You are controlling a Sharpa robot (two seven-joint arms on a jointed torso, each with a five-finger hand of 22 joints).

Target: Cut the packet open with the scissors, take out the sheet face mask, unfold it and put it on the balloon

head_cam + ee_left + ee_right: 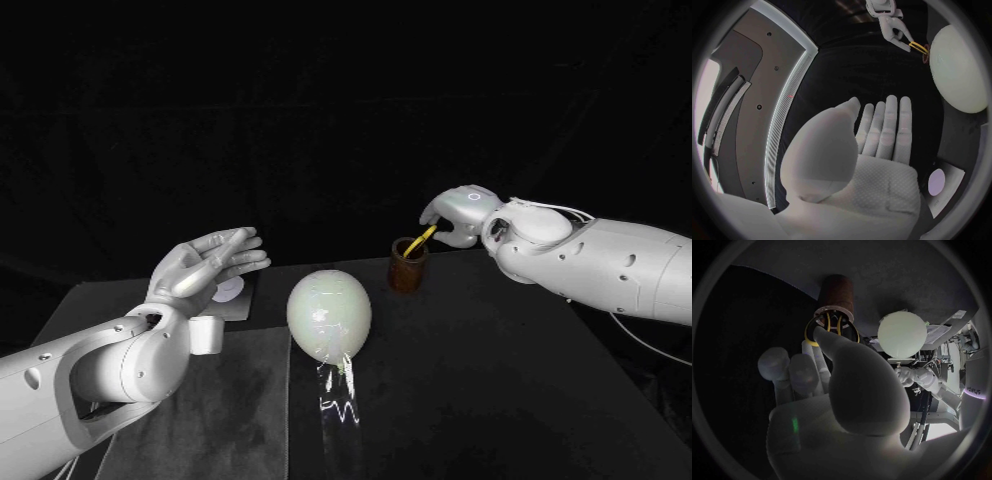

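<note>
Right hand (pixel 459 215): above the far edge of the table (pixel 519 380), right of centre, fingers curled down onto the yellow handle loops of the scissors (pixel 423 240). In the right wrist view the thumb tip (pixel 825 335) lies against the loops and the other fingers are tucked just behind them, but the hand is still part open around the handles. The blades stand inside a brown cup (pixel 408 275), which is upright at the far edge; blades hidden by the cup wall.

Left hand (pixel 214 260): raised over the far left part of the table, palm flat, fingers straight and slightly apart, holding nothing.

Packet (pixel 231 293): lies flat on the table near the far left corner, just beyond and under the left hand, not touched. A pale round mark shows on its face.

Balloon (pixel 329 312): pale, egg-shaped, at the middle of the table, between the packet and the cup, apart from both hands.
</note>
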